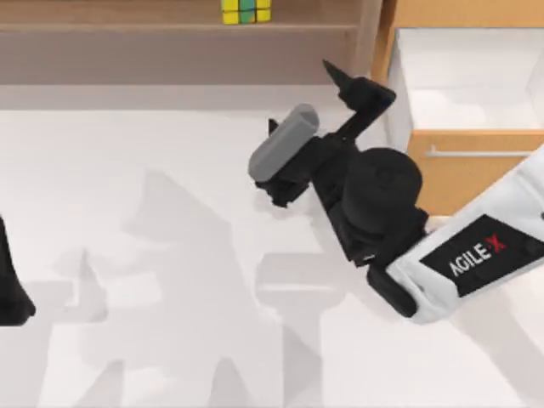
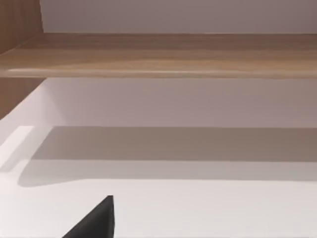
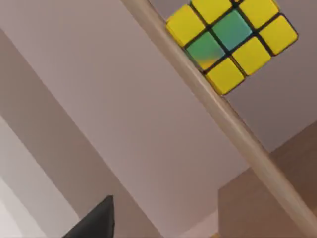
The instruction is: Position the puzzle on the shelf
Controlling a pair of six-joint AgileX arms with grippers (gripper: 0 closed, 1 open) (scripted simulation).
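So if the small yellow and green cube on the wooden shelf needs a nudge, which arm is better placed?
Right. The right gripper sits near the wooden shelf, close to the yellow and green cube; the left arm is parked at the table's left edge.

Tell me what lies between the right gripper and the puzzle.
Top view: nothing but the shelf board's front edge and bare table between the right gripper and puzzle.

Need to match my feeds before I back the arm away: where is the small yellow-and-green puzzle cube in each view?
Top view: the small yellow-and-green puzzle cube sits on the long light-brown wooden shelf, at the top edge.
Left wrist view: no cube in it.
Right wrist view: the cube rests on the shelf board, upper right.
Shared landmark: the shelf board's front edge.
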